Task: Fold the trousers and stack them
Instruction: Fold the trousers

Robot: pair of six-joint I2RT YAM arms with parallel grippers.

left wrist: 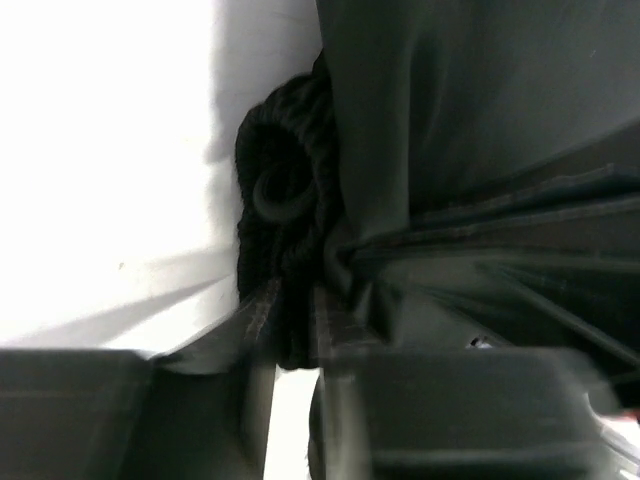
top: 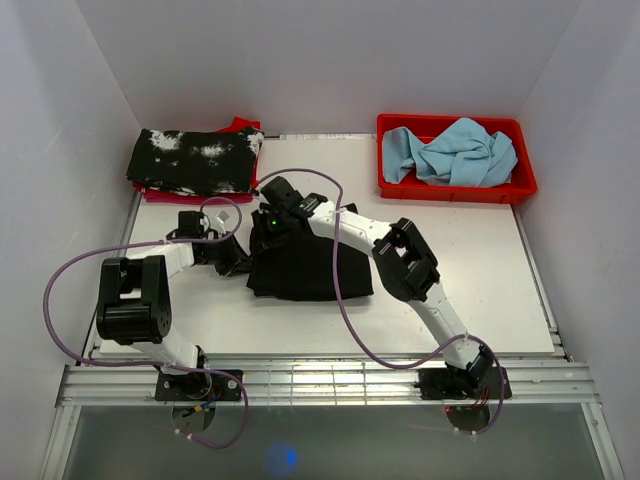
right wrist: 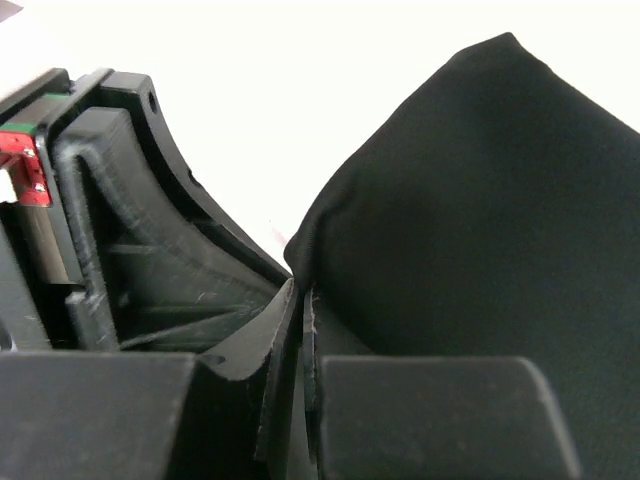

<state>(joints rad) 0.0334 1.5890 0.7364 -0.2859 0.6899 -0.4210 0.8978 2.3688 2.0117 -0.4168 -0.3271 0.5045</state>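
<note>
Trousers [top: 305,268], black, folded. My right gripper [right wrist: 300,290] clamps a corner; my left gripper [left wrist: 292,300] straddles the bunched edge, grip unclear. Best released gently, keeping layers squared.

This is a robot lab. The left arm [top: 135,300] and right arm [top: 405,262] are bolted to a metal rail [top: 330,380] by a white bench [top: 480,290], with plain white walls [top: 330,60] all around.
</note>
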